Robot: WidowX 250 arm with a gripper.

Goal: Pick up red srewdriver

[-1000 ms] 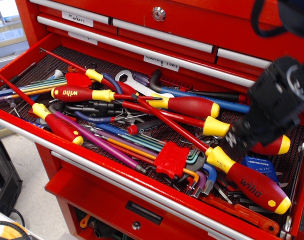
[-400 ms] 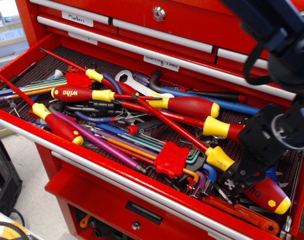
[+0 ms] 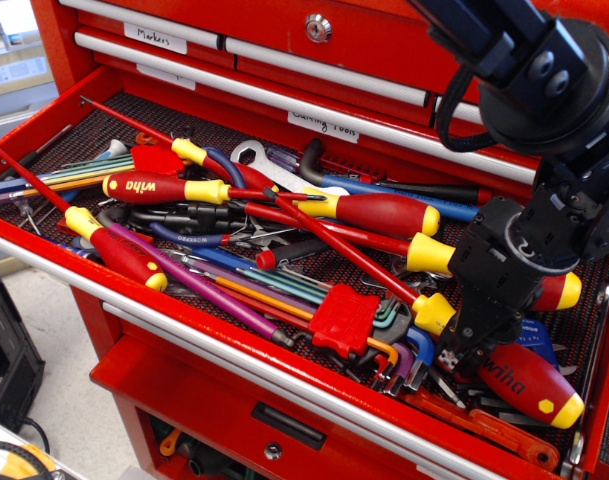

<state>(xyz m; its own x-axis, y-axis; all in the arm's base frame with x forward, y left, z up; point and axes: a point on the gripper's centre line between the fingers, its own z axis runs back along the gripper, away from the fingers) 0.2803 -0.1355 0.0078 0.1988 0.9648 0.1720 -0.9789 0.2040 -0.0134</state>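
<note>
The red srewdriver (image 3: 532,388) lies at the drawer's front right. It has a fat red handle with black "wiha" lettering, a yellow butt cap and a yellow collar (image 3: 434,312). Its long thin red shaft (image 3: 344,245) runs up and left over the other tools. My black gripper (image 3: 464,355) is down on the front part of the handle, just behind the collar, and hides that part. Its dark fingers blend together against the tools, so I cannot tell how far apart they stand. The handle still rests in the drawer.
The open red drawer (image 3: 234,345) holds a pile of tools. Among them are a slimmer Wiha screwdriver (image 3: 159,187), smaller red-and-yellow screwdrivers (image 3: 379,212) (image 3: 114,252), a red hex-key holder (image 3: 344,320) and a wrench (image 3: 256,158). Closed drawers (image 3: 314,70) rise behind.
My gripper came down from above the drawer's right side onto the big screwdriver's handle, then shifted slightly left toward the collar. The screwdriver has barely moved.
</note>
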